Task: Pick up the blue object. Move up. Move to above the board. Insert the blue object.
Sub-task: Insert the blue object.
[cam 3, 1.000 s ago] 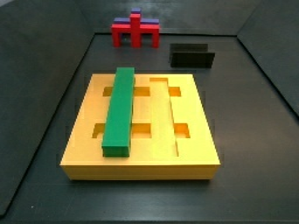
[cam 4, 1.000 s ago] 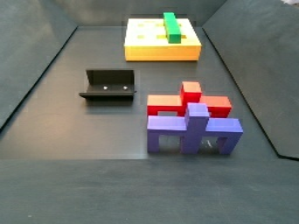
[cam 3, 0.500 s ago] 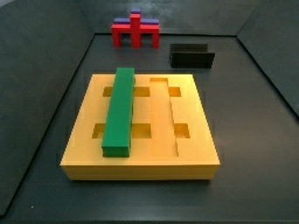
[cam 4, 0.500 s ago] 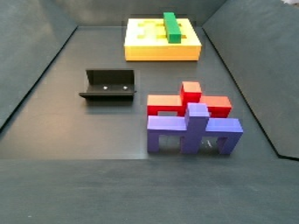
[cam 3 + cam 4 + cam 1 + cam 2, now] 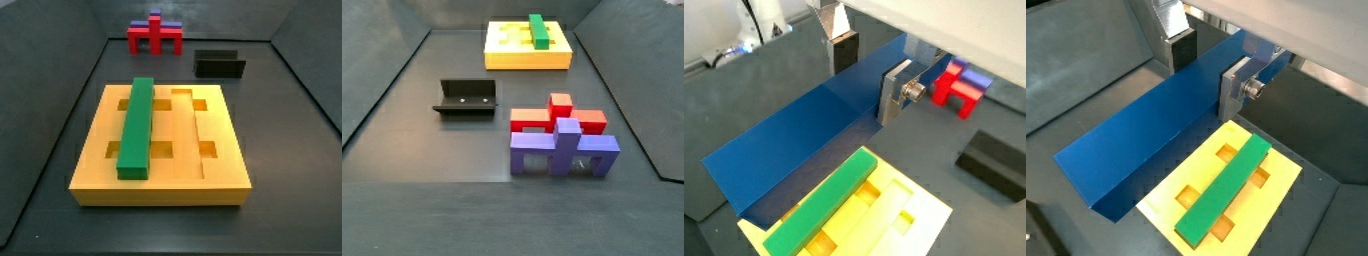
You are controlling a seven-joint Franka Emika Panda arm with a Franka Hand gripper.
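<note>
Only the wrist cameras catch the gripper: in both wrist views its silver fingers are clamped on the middle of the blue object, a long dark-blue bar held up in the air and level over the board. Neither side view shows the arm or the bar at all.

Below the bar in a wrist view lies the board, yellow, with the green bar seated lengthwise in one of its grooves. In a side view the board fills the middle of the floor, the green bar lying along the groove nearer 9 o'clock, with open square cut-outs beside it toward 3 o'clock.

Round about, the floor is dark grey and matte, walled by dark panels. In a wrist view something pale shows beyond the wall, though it is too blurred to name.

At 12 o'clock from the board stands the red object with a purple piece behind it, and toward 1 o'clock the fixture. From the opposite side view the fixture sits near 9 o'clock, well apart from the board, while the purple piece stands just in front of the red object, hiding its lower part.
</note>
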